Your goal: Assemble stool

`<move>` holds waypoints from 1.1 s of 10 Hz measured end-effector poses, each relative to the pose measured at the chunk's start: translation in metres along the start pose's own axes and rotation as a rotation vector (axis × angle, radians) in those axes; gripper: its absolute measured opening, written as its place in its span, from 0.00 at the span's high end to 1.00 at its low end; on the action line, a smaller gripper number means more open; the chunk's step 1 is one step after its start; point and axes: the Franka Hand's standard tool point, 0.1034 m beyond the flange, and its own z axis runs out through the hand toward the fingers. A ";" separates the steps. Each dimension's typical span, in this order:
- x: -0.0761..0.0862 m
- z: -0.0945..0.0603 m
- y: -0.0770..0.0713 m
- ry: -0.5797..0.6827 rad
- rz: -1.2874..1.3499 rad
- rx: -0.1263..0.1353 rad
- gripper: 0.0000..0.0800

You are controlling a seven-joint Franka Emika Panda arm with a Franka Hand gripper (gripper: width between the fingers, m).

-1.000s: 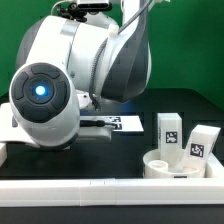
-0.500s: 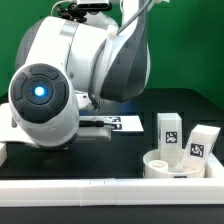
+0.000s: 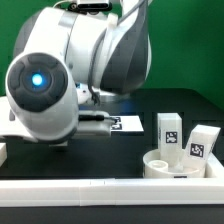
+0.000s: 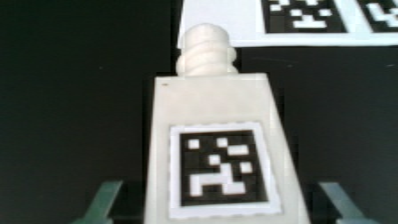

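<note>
Arm (image 3: 60,80) had risen slightly; we saw the gripper (image 4: 222,203) spread wide around a tagged leg block (image 4: 214,120), black table (image 3: 100,155) underneath, green wall (image 3: 190,40) behind.

backdrop: plain green wall (image 3: 185,45) behind the scene | bench: matte black flat bench top (image 3: 100,155) | front edge: long white border rail (image 3: 100,196) | far side: thin flat white marker board (image 3: 127,124) lying on bench
</note>
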 end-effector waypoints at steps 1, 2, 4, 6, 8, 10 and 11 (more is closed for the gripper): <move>-0.007 -0.018 -0.008 0.017 0.007 -0.004 0.58; -0.013 -0.034 -0.018 0.042 0.021 -0.011 0.58; -0.023 -0.057 -0.034 0.070 0.083 -0.021 0.58; -0.017 -0.063 -0.033 0.123 0.078 -0.027 0.58; -0.009 -0.068 -0.031 0.184 0.077 -0.033 0.58; -0.004 -0.077 -0.032 0.347 0.069 -0.039 0.58; -0.007 -0.082 -0.038 0.401 0.097 -0.001 0.58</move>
